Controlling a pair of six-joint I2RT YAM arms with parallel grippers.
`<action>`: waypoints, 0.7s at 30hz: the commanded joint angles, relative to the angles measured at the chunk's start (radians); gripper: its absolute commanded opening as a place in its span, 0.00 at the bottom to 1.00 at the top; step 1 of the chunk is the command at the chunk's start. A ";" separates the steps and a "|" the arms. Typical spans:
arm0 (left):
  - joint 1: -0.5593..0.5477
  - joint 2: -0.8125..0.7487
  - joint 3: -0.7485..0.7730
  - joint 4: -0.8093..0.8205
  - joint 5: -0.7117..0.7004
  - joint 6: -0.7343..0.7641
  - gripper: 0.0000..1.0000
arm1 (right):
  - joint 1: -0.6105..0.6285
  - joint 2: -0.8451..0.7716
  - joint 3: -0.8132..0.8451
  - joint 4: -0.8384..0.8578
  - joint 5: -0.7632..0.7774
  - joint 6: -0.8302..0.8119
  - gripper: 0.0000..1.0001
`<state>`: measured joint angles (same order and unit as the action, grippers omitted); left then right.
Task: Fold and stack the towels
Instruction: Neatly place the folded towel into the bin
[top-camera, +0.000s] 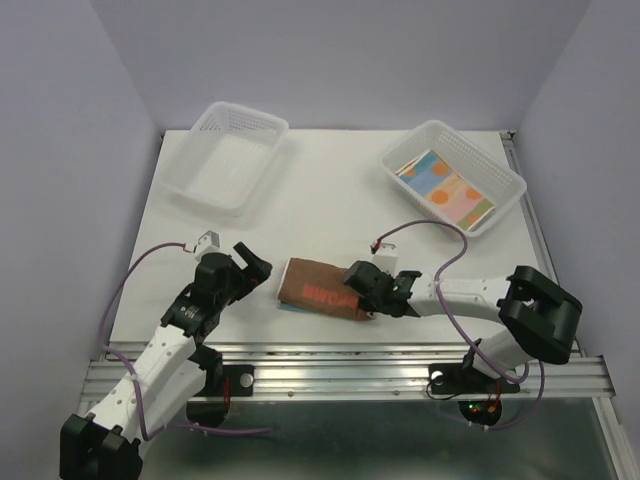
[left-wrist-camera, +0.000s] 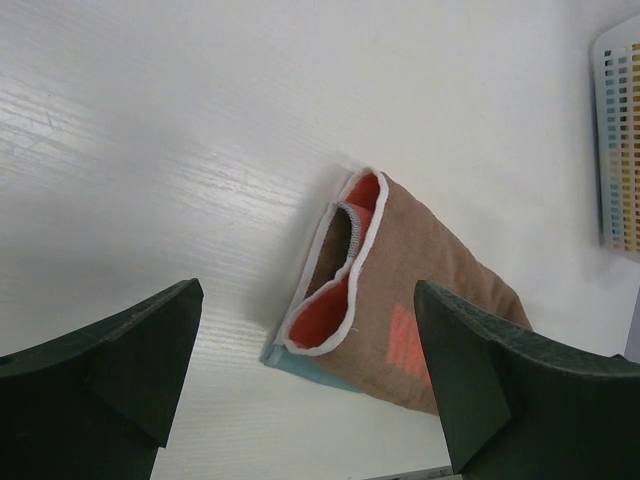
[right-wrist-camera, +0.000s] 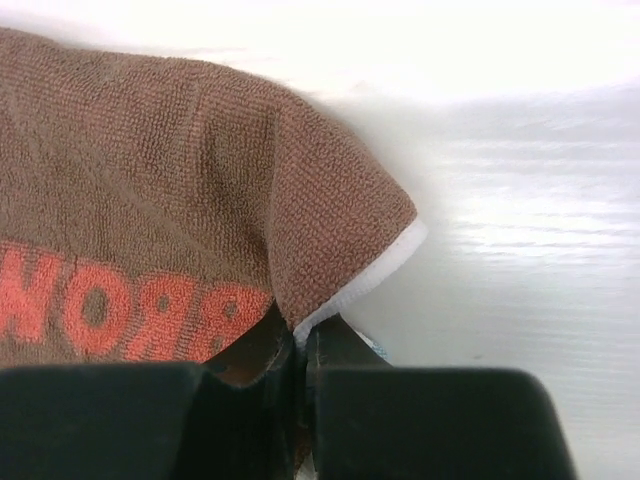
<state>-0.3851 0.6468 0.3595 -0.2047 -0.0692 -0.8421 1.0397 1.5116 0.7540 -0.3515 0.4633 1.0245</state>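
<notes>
You've got the white table (top-camera: 330, 215) with two clear mesh baskets at the back. The left basket (top-camera: 262, 122) looks bare, and the right basket (top-camera: 500, 205) holds a flat patterned towel (top-camera: 447, 187) with orange dots. The brown towel (top-camera: 315, 290) lies folded near the front edge between your arms, long axis running left to right and dipping slightly toward the right arm. It's nubby terry with a white hem and orange lettering. A sliver of light blue cloth (left-wrist-camera: 300, 362) peeks from under its near left corner.

Your right gripper (right-wrist-camera: 300, 350) sits at the towel's right end, fingers pressed together on the hemmed corner. Your left gripper (top-camera: 257, 262) is spread wide, just off the left end and not touching. The fold's open mouth, orange inside, faces it. The right arm is the one in contact, so I'd say any lift or fold starts from that right corner.
</notes>
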 joint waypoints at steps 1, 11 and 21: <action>-0.005 0.002 -0.013 0.054 -0.026 0.024 0.99 | -0.098 -0.046 -0.054 -0.132 0.118 -0.085 0.01; -0.005 0.045 -0.013 0.067 -0.029 0.038 0.99 | -0.493 -0.455 -0.123 -0.094 0.115 -0.370 0.01; -0.005 0.045 -0.014 0.080 -0.014 0.049 0.99 | -0.547 -0.435 0.089 -0.097 0.090 -0.855 0.01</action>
<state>-0.3851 0.7033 0.3538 -0.1608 -0.0795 -0.8127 0.5022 0.9897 0.6807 -0.4011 0.5175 0.4026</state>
